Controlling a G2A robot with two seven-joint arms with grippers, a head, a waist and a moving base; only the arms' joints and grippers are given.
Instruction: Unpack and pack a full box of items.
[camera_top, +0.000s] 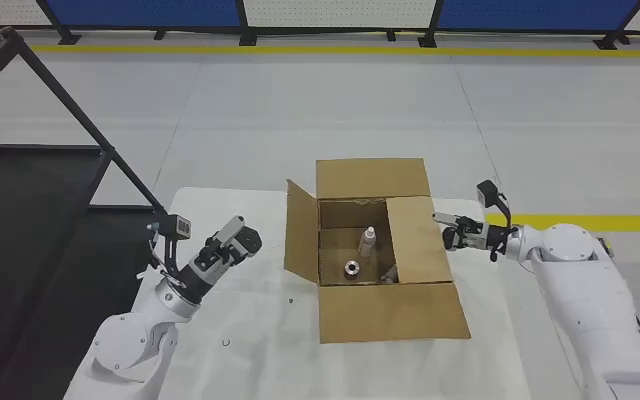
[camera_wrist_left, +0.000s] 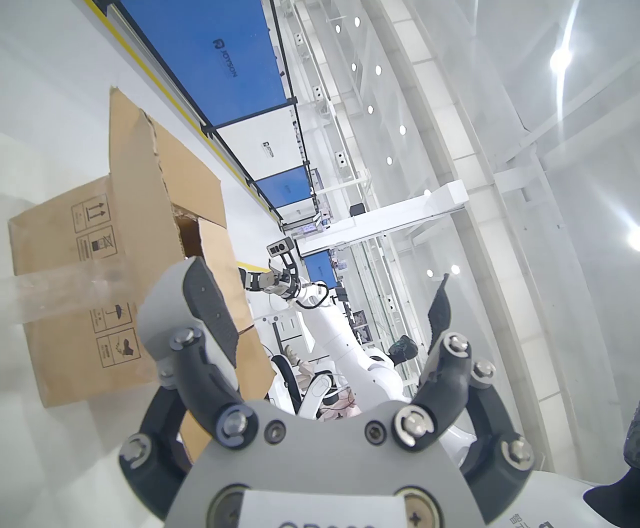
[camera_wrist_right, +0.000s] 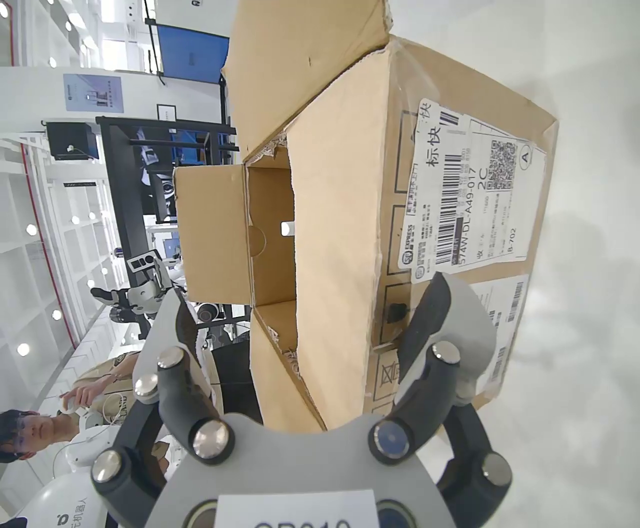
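Currently cardboard box (camera_top: 390, 310) mid-table, flaps open, white bottle (camera_top: 367, 241) upright inside. Left gripper (camera_top: 243, 240) and right gripper (camera_top: 443, 228) flank box, fingers spread wide, empty. Risks: right gripper snagging adjacent flap on entry; glancing finger toppling bottle.

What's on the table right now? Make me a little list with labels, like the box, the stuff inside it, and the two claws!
Box: brown cardboard box, flaps open, in the middle of the white table
Inside: small white bottle standing up; round silvery-topped thing next to it
Left claw: open, empty, off to the box's left side, not touching it
Right claw: open, empty, close to the box's right flap
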